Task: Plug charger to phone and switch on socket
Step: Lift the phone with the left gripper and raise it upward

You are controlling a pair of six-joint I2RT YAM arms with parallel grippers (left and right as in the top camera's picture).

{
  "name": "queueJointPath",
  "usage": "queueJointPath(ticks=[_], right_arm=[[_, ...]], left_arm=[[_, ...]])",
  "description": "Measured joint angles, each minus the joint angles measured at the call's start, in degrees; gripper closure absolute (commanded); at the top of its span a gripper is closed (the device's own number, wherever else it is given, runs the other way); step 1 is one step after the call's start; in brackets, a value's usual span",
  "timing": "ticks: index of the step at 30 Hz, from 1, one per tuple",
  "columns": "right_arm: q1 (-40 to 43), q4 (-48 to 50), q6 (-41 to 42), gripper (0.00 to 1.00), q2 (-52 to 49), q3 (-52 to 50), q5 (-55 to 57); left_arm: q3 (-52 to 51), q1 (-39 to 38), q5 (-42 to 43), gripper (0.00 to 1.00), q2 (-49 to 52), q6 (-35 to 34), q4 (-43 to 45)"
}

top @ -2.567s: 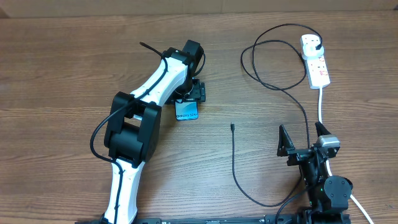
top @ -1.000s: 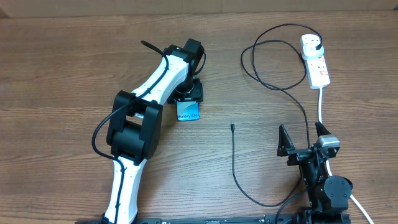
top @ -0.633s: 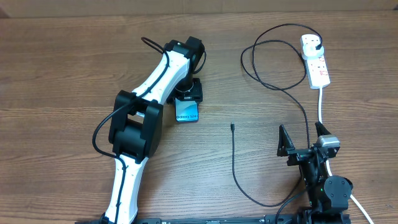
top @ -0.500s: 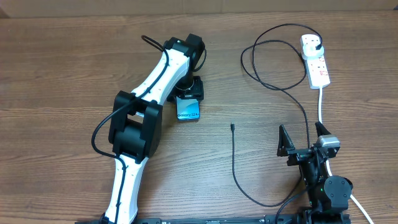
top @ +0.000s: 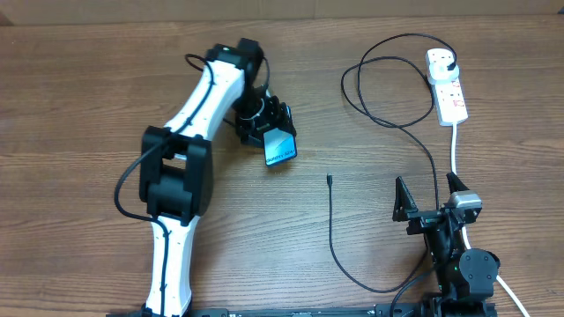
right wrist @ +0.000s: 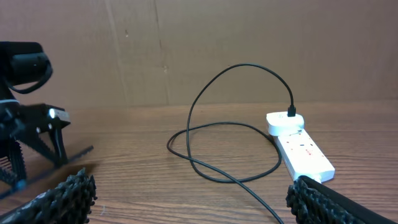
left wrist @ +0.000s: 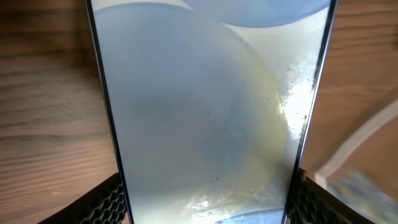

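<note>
The phone (top: 280, 147), blue screen up and turned askew, is held in my left gripper (top: 267, 126) left of the table's middle. In the left wrist view the phone (left wrist: 205, 106) fills the frame between the closing fingers (left wrist: 205, 208). The charger cable (top: 394, 123) runs from its black plug (top: 451, 63) in the white socket (top: 448, 88) at the back right, loops, and ends at the connector tip (top: 328, 180) lying on the table. My right gripper (top: 431, 201) is open and empty at the front right. The right wrist view shows its fingers (right wrist: 193, 208), the cable (right wrist: 211, 168) and the socket (right wrist: 303, 154).
The socket's thick white cord (top: 455, 145) runs forward past my right gripper. A cardboard wall (right wrist: 249, 50) stands behind the wooden table (top: 88, 106). My left arm (top: 189, 132) stretches across the left half of the table.
My left gripper has moved the phone a little right and back and turned it askew. The left arm has swung leftward. The right arm, cable and socket have not moved.
</note>
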State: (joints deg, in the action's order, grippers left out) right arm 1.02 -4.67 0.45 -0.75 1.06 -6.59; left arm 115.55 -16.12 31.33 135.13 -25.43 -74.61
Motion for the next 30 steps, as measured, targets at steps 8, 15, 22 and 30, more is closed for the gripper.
queueJointPath(ticks=[8,15,22,30], right_arm=[[0.0,0.0,0.0,0.0,0.0,0.0,0.0],[0.0,0.0,0.0,0.0,0.0,0.0,0.0],[0.0,0.0,0.0,0.0,0.0,0.0,0.0],[0.0,0.0,0.0,0.0,0.0,0.0,0.0]], left_arm=[[0.0,5.7,21.8,0.34,0.0,0.2,1.4],[0.0,9.3,41.0,0.35,0.0,0.3,3.5],[0.0,10.9,52.1,0.34,0.0,-0.9,3.5],[0.0,11.1,55.2,0.35,0.0,-8.1,4.0]])
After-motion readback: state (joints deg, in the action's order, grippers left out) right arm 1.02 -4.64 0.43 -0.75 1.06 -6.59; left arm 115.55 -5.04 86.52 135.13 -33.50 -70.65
